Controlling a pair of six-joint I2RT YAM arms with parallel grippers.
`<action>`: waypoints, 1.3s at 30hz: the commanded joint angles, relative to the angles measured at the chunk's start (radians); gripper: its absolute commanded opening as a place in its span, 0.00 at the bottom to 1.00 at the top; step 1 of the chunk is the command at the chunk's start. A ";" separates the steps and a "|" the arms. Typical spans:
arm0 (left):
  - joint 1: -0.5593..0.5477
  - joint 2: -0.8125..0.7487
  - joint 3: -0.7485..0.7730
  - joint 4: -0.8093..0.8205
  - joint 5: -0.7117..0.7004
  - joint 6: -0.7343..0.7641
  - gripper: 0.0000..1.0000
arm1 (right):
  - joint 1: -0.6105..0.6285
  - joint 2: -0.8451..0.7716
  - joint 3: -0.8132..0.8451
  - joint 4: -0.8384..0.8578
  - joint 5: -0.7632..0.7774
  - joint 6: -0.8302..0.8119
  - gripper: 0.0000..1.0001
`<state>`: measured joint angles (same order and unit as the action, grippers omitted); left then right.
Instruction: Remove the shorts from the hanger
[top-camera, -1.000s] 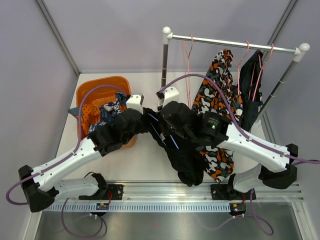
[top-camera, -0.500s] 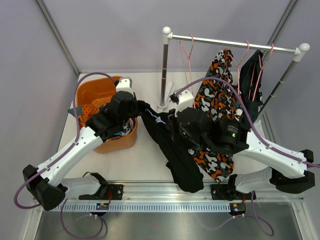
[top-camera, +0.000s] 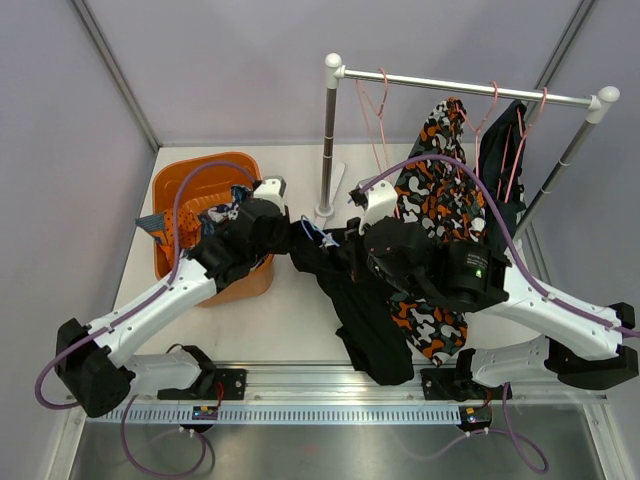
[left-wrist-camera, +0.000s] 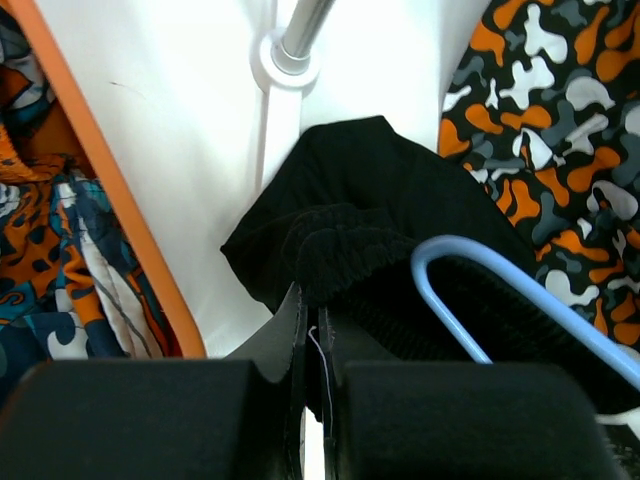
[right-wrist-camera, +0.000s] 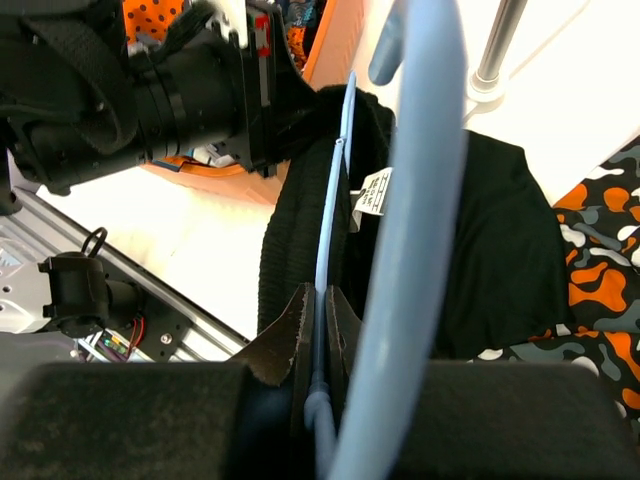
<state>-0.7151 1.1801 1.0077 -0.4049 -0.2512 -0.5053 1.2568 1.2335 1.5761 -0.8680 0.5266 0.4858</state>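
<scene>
The black shorts (top-camera: 365, 310) hang from a light-blue hanger (right-wrist-camera: 425, 200), held over the table between my two arms. My left gripper (top-camera: 287, 235) is shut on the black shorts' waistband (left-wrist-camera: 340, 250), and the hanger's loop (left-wrist-camera: 470, 300) lies just to its right. My right gripper (top-camera: 345, 245) is shut on the hanger's thin wire (right-wrist-camera: 335, 200). The camouflage shorts (top-camera: 440, 185) and the navy shorts (top-camera: 500, 160) hang on pink hangers on the rail. The teal-blue and orange patterned shorts (top-camera: 215, 215) lie in the orange basket (top-camera: 200, 170).
The clothes rail (top-camera: 470, 90) stands at the back on two posts; the left post's base (left-wrist-camera: 290, 60) is just beyond my left gripper. An empty pink hanger (top-camera: 375, 110) hangs on the rail. The basket's rim (left-wrist-camera: 100, 200) is at my left gripper's left.
My left gripper swung toward the basket, then came back right a little, still holding the waistband. My right gripper moved right with the hanger.
</scene>
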 joint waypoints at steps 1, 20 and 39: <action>-0.032 -0.016 -0.003 0.057 -0.037 0.037 0.00 | 0.021 -0.045 0.018 0.066 0.012 -0.003 0.00; -0.717 -0.192 0.032 0.190 -0.240 0.215 0.00 | -0.175 0.015 0.134 0.121 0.193 -0.124 0.00; -0.988 -0.166 0.317 0.114 -0.512 0.611 0.00 | -0.324 -0.049 0.186 0.115 0.276 -0.205 0.00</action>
<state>-1.7058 1.0428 1.2465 -0.3611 -0.5766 0.0200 0.9398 1.2606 1.7184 -0.7795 0.7601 0.2867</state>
